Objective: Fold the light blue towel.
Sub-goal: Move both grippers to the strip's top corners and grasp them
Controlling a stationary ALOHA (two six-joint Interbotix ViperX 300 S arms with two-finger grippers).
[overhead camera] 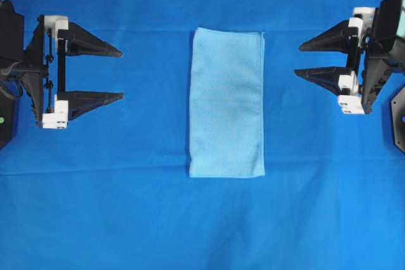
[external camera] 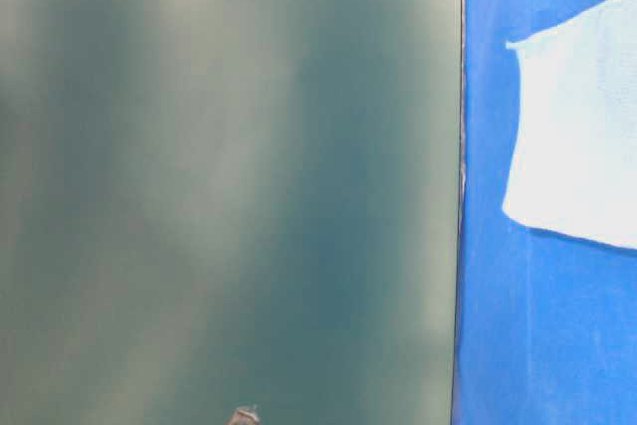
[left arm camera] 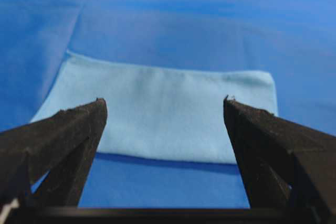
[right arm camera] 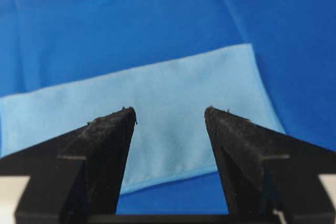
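Note:
The light blue towel point(overhead camera: 226, 102) lies flat in the middle of the royal-blue cloth, folded into a tall narrow rectangle. It also shows in the left wrist view point(left arm camera: 163, 114), the right wrist view point(right arm camera: 152, 108) and partly in the table-level view point(external camera: 582, 136). My left gripper point(overhead camera: 121, 74) is open and empty, well to the left of the towel. My right gripper point(overhead camera: 297, 59) is open and empty, to the right of the towel. Neither touches it.
The royal-blue background cloth point(overhead camera: 202, 219) covers the whole table with faint creases. A dull green panel point(external camera: 229, 186) fills most of the table-level view and hides the scene there.

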